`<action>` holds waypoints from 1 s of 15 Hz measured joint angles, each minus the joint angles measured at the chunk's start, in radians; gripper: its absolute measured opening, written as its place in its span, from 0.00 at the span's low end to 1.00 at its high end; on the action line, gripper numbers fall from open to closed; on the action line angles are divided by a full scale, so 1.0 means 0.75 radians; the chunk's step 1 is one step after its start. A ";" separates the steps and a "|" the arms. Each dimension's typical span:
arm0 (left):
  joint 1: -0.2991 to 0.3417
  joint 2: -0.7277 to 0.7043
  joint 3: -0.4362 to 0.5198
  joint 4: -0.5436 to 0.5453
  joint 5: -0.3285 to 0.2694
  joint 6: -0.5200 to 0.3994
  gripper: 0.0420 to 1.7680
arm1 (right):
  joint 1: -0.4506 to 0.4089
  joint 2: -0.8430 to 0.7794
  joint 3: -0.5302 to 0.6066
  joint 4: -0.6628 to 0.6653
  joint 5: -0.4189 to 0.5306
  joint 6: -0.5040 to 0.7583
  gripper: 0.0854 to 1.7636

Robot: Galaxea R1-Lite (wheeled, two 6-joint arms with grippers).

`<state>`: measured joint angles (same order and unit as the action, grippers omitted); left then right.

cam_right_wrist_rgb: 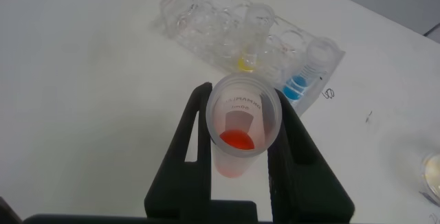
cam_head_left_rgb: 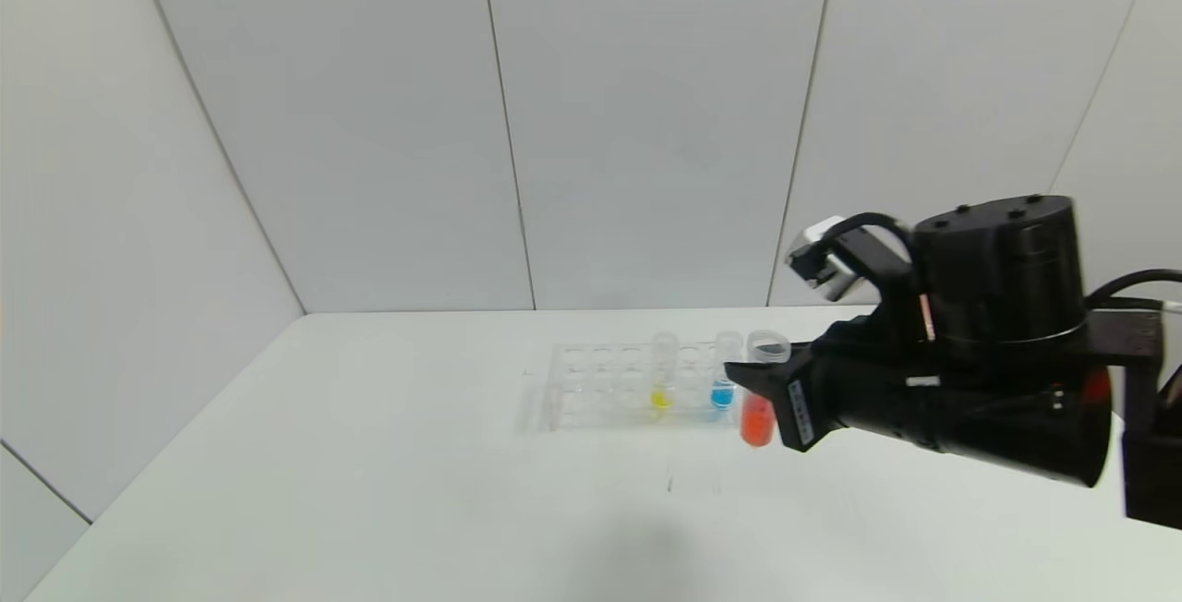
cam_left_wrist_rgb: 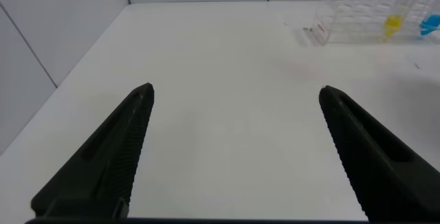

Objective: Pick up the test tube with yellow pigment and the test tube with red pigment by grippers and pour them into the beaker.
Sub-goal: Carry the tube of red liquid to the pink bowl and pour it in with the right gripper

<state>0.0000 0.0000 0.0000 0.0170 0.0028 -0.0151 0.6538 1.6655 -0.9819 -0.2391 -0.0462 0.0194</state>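
Observation:
My right gripper [cam_head_left_rgb: 753, 382] is shut on the test tube with red pigment [cam_head_left_rgb: 757, 419], which it holds upright just off the right end of the clear rack [cam_head_left_rgb: 591, 390] and above the table. In the right wrist view the two black fingers [cam_right_wrist_rgb: 192, 135] press the tube [cam_right_wrist_rgb: 237, 141] from both sides. The test tube with yellow pigment [cam_head_left_rgb: 662, 371] stands in the rack. A clear round rim that looks like the beaker [cam_right_wrist_rgb: 432, 172] shows partly at the edge of the right wrist view; in the head view my right arm hides it. My left gripper [cam_left_wrist_rgb: 235, 97] stands open over bare table.
A tube with blue liquid [cam_head_left_rgb: 723, 388] stands in the rack between the yellow tube and the held red one. The white table [cam_head_left_rgb: 369, 491] meets grey wall panels behind the rack. The rack also shows far off in the left wrist view [cam_left_wrist_rgb: 344, 18].

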 joint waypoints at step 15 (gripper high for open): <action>0.000 0.000 0.000 0.000 0.000 0.000 0.97 | -1.003 0.005 -0.154 0.169 0.871 -0.563 0.26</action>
<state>0.0000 0.0000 0.0000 0.0170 0.0028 -0.0151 -0.0985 1.6694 -1.0977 -0.1121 0.6074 -0.4032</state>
